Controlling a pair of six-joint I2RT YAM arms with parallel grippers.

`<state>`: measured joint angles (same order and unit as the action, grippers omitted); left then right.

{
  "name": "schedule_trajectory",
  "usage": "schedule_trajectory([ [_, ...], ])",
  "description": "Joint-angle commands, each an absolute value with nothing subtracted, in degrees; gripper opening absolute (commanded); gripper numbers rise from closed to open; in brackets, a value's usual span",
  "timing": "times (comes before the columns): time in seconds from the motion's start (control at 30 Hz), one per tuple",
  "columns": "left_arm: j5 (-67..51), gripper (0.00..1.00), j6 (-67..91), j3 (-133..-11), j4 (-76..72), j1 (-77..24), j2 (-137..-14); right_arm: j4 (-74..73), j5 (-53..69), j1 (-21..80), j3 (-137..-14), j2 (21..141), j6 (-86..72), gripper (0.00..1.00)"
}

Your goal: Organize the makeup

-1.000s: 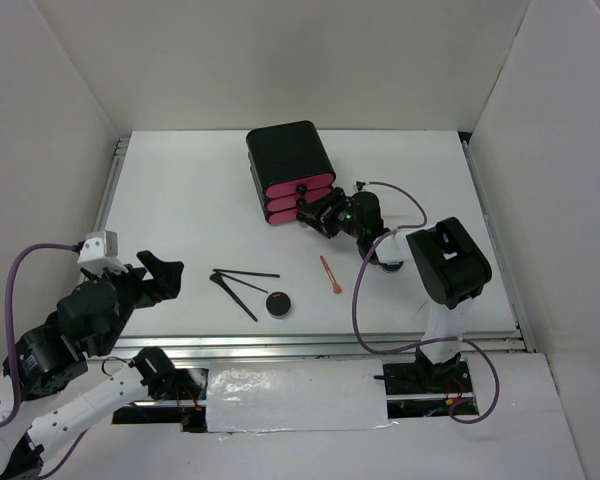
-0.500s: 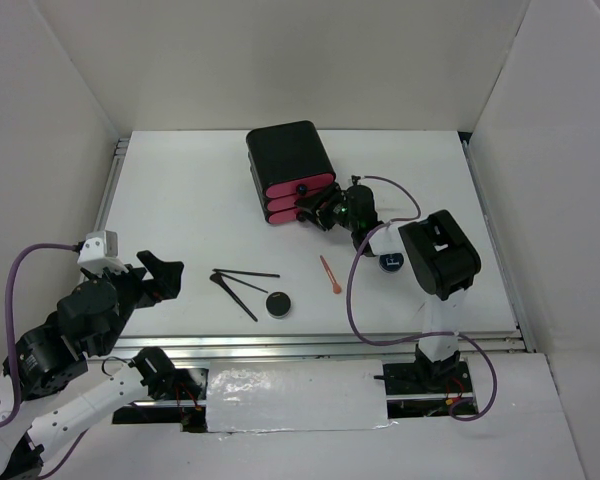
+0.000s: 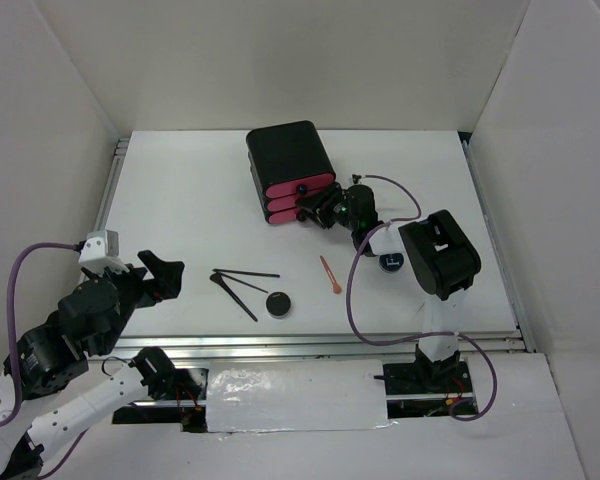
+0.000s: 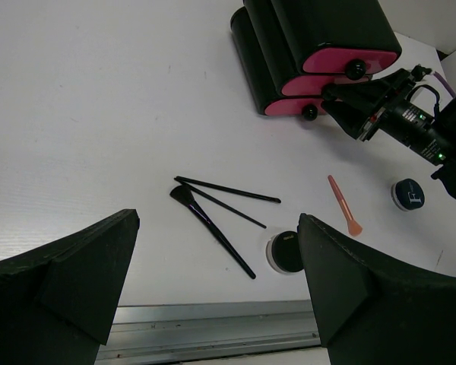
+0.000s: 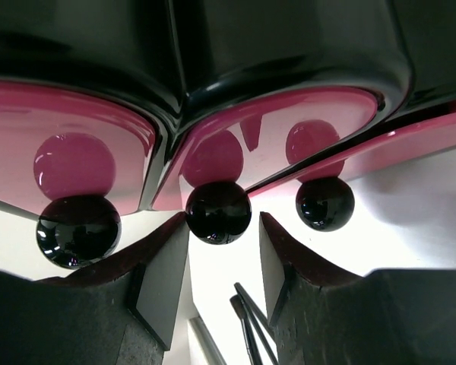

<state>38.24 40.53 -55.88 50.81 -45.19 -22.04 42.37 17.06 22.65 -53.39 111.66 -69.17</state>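
The makeup lies on the white table: thin black brushes (image 3: 242, 285), a round black compact (image 3: 278, 303), an orange-pink stick (image 3: 329, 275) and a dark blue round jar (image 3: 391, 262). My right gripper (image 3: 315, 209) is at the front of the black chest with pink drawers (image 3: 288, 165). In the right wrist view its jaws (image 5: 223, 228) stand open on either side of the middle black knob (image 5: 218, 211), with a gap on the right side. My left gripper (image 4: 216, 289) hovers open near the table's front left, with the brushes (image 4: 213, 228) and the compact (image 4: 287, 252) ahead of it.
The chest has three pink drawer fronts, each with a black ball knob (image 4: 356, 69). A metal rail (image 3: 320, 345) runs along the near table edge. White walls enclose the table on the left, back and right. The right arm's purple cable (image 3: 355, 300) loops over the table.
The right gripper has moved closer to the chest and its jaws have narrowed about the middle knob. The dark blue jar now shows fully. The left arm has not moved.
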Motion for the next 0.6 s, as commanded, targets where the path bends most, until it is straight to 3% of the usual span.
schedule_trajectory([
  [0.0, 37.9, 0.99, 39.5, -55.9, 48.5, -45.4, -23.0, 44.5, 14.0, 21.8, -54.8, 110.7, -68.6, 0.5],
  [0.17, 37.8, 0.99, 39.3, -55.8, 48.4, -45.4, -23.3, 46.2, 14.2, 21.7, -54.8, 110.0, -67.9, 0.47],
  [0.2, 37.7, 0.99, 39.2, -55.8, 48.3, -45.4, -23.5, 45.6, 14.5, 21.7, -55.1, 110.0, -67.8, 0.4],
  [0.3, 37.7, 0.99, 39.2, -55.8, 48.4, -45.4, -23.5, 44.9, 14.9, 21.6, -55.5, 109.9, -67.1, 0.32],
  [0.57, 37.9, 0.99, 39.4, -55.8, 48.5, -45.4, -23.1, 51.8, 15.1, 21.8, -45.8, 104.7, -68.9, 0.33],
])
